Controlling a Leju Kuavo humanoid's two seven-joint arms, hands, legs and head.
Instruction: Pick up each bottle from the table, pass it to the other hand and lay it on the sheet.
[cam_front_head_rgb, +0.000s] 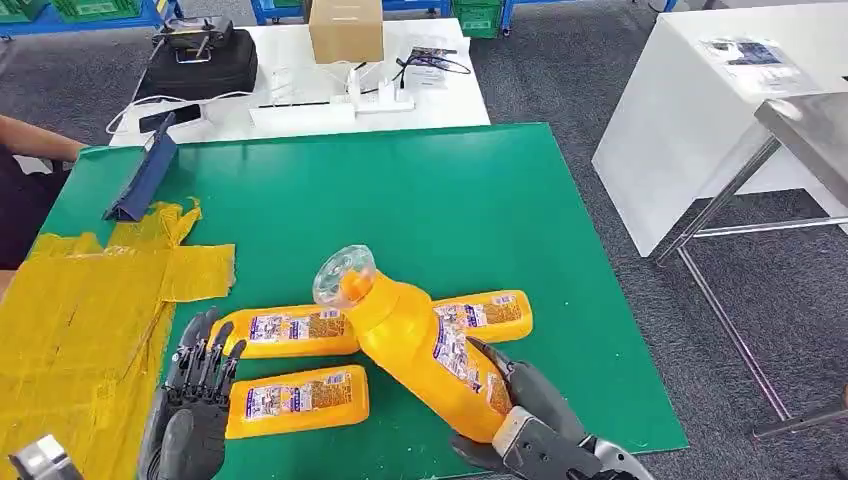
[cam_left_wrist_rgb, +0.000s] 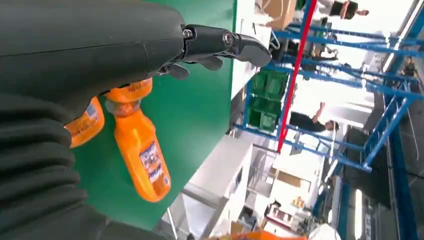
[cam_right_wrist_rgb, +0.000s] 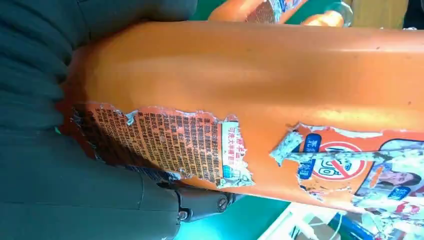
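Observation:
My right hand (cam_front_head_rgb: 535, 415) grips the base of an orange bottle (cam_front_head_rgb: 415, 340), tilted up off the green mat (cam_front_head_rgb: 450, 200), its clear cap (cam_front_head_rgb: 343, 273) pointing toward the far left. In the right wrist view this bottle (cam_right_wrist_rgb: 250, 75), with a torn label, lies against my right hand (cam_right_wrist_rgb: 100, 200). Three more orange bottles lie flat on the mat: one (cam_front_head_rgb: 290, 330) by the sheet, one (cam_front_head_rgb: 297, 400) nearer me, one (cam_front_head_rgb: 492, 314) behind the held bottle. My left hand (cam_front_head_rgb: 192, 385) is open with fingers (cam_left_wrist_rgb: 220, 45) spread, just left of the nearest bottle. The yellow sheet (cam_front_head_rgb: 80, 330) covers the table's left side.
A blue folded stand (cam_front_head_rgb: 145, 175) sits at the mat's far left corner. A person's arm (cam_front_head_rgb: 30, 135) reaches in at the left edge. Behind the mat is a white table with a cardboard box (cam_front_head_rgb: 345, 30), a black bag (cam_front_head_rgb: 195, 60) and cables. A metal table (cam_front_head_rgb: 810, 130) stands on the right.

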